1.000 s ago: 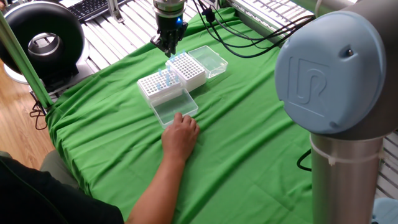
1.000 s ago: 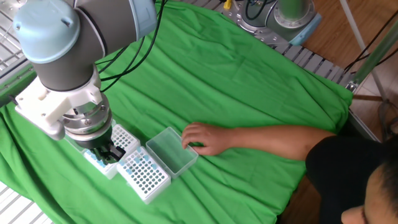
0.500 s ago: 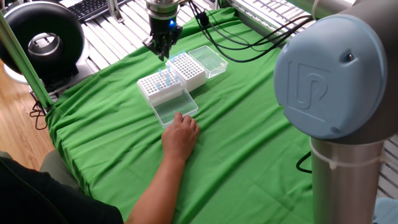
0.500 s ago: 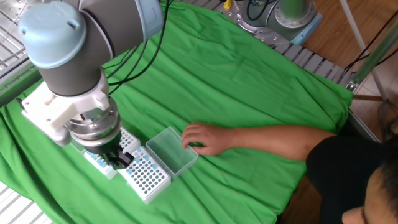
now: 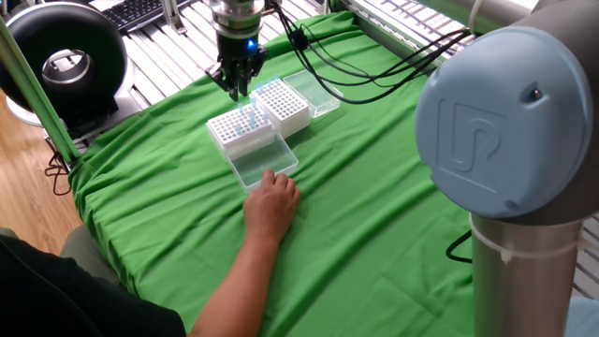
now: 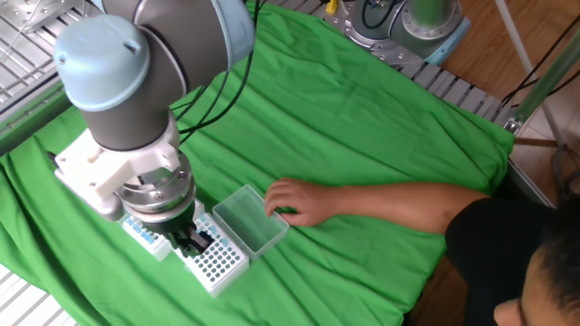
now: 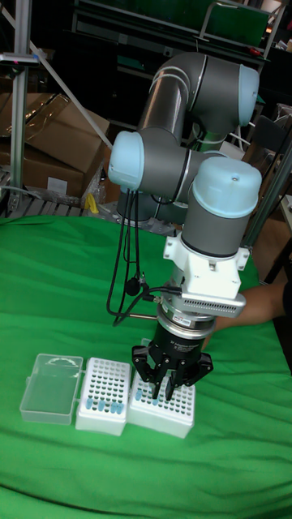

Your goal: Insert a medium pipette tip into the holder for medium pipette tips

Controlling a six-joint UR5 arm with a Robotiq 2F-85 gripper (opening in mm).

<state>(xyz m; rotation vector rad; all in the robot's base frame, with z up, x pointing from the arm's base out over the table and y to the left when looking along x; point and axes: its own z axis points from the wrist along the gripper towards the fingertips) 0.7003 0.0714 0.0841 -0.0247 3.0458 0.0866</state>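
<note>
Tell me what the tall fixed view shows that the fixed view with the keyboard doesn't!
Only the tall fixed view shows the cardboard boxes behind the table and the robot's arm bending at its big gray joints. Only the other one shows the keyboard and a black ring-shaped machine. Both show the robot's hand and the green cloth.

Hand pointing down, fingers close together.

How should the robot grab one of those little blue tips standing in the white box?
Grip a blue tip by its top end, coming straight down from above. The tips stand upright in the holes of the rack, close together, so only their tops are free.
</note>
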